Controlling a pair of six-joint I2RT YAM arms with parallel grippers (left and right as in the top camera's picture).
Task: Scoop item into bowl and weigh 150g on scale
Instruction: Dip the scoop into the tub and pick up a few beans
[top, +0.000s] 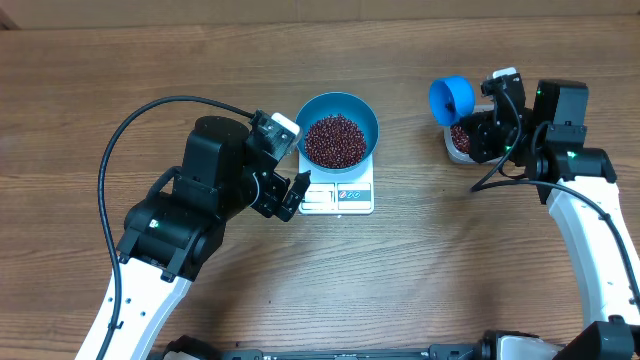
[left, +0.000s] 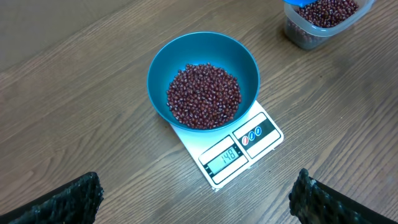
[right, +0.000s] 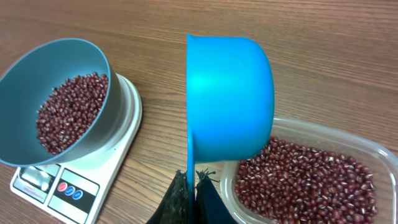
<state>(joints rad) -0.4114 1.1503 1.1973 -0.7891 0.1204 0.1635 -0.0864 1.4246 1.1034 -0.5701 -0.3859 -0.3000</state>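
The blue bowl stands on the white scale and holds a pile of red-brown beans. In the left wrist view the scale has a display reading 148, below the bowl. My left gripper hangs open just left of the scale's front, its fingers wide apart over bare wood. My right gripper is shut on the handle of a blue scoop, held tipped on its side above the clear tub of beans.
The tub sits at the right, under the scoop and the right arm. A black cable loops to the left of the left arm. Wooden tabletop lies all around.
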